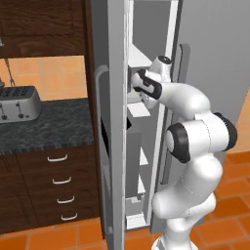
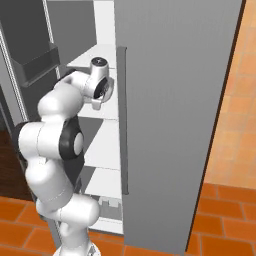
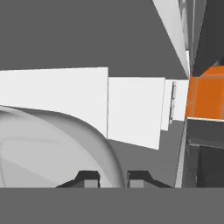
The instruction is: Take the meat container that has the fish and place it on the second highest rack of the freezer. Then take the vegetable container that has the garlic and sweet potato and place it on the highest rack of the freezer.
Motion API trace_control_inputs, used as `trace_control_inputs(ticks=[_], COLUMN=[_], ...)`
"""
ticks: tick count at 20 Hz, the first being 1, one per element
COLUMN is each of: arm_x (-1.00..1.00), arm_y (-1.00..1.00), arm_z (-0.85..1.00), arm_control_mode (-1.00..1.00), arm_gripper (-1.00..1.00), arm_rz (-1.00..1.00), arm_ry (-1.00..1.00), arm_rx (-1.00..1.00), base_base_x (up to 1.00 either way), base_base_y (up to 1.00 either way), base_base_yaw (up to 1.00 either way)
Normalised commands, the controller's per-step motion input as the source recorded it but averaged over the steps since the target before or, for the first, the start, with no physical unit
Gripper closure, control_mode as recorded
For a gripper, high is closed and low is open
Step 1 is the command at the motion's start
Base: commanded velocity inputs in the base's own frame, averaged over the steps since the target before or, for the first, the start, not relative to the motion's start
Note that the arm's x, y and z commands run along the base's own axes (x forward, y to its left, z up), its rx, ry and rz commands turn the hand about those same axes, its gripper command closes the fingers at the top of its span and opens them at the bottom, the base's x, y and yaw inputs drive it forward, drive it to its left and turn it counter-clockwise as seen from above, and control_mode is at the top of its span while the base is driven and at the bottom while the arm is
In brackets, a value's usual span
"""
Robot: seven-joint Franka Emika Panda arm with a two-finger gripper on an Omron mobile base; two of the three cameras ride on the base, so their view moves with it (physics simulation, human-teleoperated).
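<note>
Grey freezer [image 1: 114,122], door open: arm reaches among its shelves. Claw [image 3: 113,178] pinches a pale container's rim [image 3: 107,153], container body spreading left of the tips.

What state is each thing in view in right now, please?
freezer: door open, white shelves exposed
pincer: shut on the curved rim of the clear container, inside the freezer
drawers: all closed
toaster: standing upright on the dark counter
</note>
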Motion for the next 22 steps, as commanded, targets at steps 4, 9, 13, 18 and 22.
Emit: trace_control_inputs(ticks=[4, 9, 13, 18, 22], arm_x=[0.47, 0.45, 0.51, 0.58, 0.68], arm_y=[0.0, 0.0, 0.0, 0.01, 0.01], arm_z=[-0.51, -0.57, -0.51, -0.41, -0.25], arm_control_mode=[-1.0, -1.0, -1.0, -1.0, -1.0], arm_gripper=[1.0, 1.0, 1.0, 1.0, 1.0], arm_rz=[-0.03, -0.03, -0.02, -0.01, 0.0], arm_ry=[0.05, 0.03, 0.04, 0.05, 0.01], arm_rx=[0.0, 0.0, 0.0, 0.0, 0.0], base_base_x=[0.0, 0.0, 0.0, 0.0, 0.0], base_base_y=[0.0, 0.0, 0.0, 0.0, 0.0], base_base_yaw=[0.0, 0.0, 0.0, 0.0, 0.0])
